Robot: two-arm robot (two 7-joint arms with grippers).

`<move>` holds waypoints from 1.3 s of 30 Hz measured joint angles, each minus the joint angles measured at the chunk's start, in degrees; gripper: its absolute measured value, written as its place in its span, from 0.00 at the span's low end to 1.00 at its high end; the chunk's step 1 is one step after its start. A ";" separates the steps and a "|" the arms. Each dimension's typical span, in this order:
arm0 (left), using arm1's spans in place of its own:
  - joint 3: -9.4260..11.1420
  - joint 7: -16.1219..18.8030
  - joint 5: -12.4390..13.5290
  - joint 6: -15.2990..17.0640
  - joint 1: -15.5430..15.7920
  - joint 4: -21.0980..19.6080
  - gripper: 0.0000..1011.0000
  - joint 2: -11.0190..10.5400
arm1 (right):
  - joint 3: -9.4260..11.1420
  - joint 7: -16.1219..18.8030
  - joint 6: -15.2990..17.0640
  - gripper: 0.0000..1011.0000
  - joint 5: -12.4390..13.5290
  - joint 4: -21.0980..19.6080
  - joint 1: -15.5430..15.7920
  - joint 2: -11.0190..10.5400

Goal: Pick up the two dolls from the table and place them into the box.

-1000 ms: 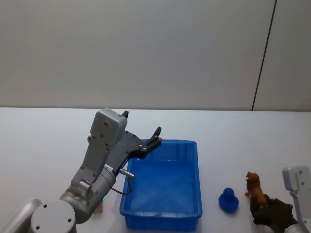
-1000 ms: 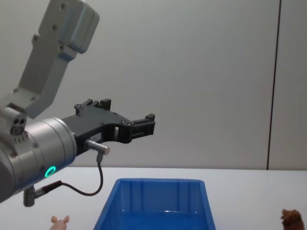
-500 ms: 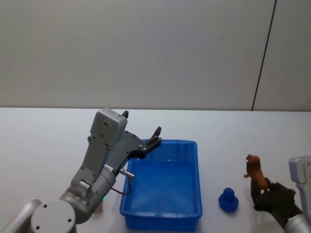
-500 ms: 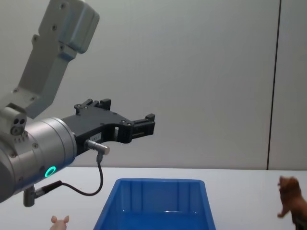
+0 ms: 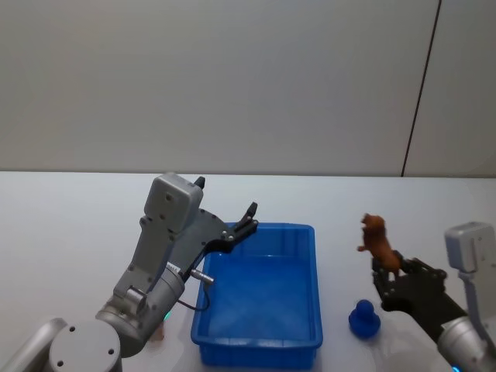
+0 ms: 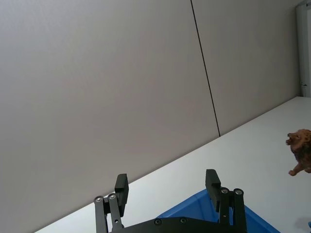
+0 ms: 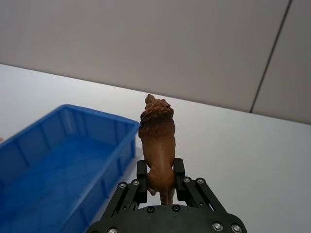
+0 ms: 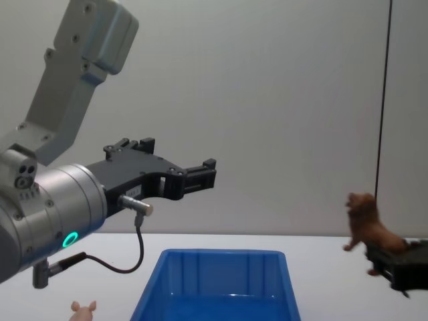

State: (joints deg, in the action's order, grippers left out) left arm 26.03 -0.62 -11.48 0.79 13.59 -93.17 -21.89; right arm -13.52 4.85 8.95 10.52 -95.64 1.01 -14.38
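The head view looked forward and down on the white table (image 5: 70, 232), with the blue box (image 5: 260, 353) at lower centre of the frame. The chest view sat lower and looked level across the table, the box at its bottom edge. Each wrist view looked out from close behind its own fingers: the left gripper (image 6: 166, 178) faced the wall (image 6: 97, 73), the right gripper (image 7: 160, 167) the wall too, with the box to its left. All four views shared the box and the brown lion doll (image 5: 377, 236).

Glossy plastic box (image 5: 256, 339), matt white table (image 5: 70, 225), rough-textured brown lion doll (image 5: 377, 236).
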 joint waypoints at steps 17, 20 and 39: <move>0.00 0.00 0.00 0.00 0.00 0.00 0.99 0.00 | -3.87 10.79 0.64 0.30 -4.01 6.09 -7.19 5.57; 0.00 0.00 0.00 0.00 0.00 0.00 0.99 0.00 | -4.69 12.04 0.99 0.30 -4.67 8.10 -8.75 6.92; 0.00 0.00 0.00 0.00 0.00 0.00 0.99 0.00 | -7.18 12.66 3.40 0.80 -6.74 14.03 -13.18 11.13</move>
State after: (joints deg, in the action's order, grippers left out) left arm 26.02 -0.62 -11.48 0.79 13.59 -93.18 -21.89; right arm -20.70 17.50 12.35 3.78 -81.61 -12.18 -3.26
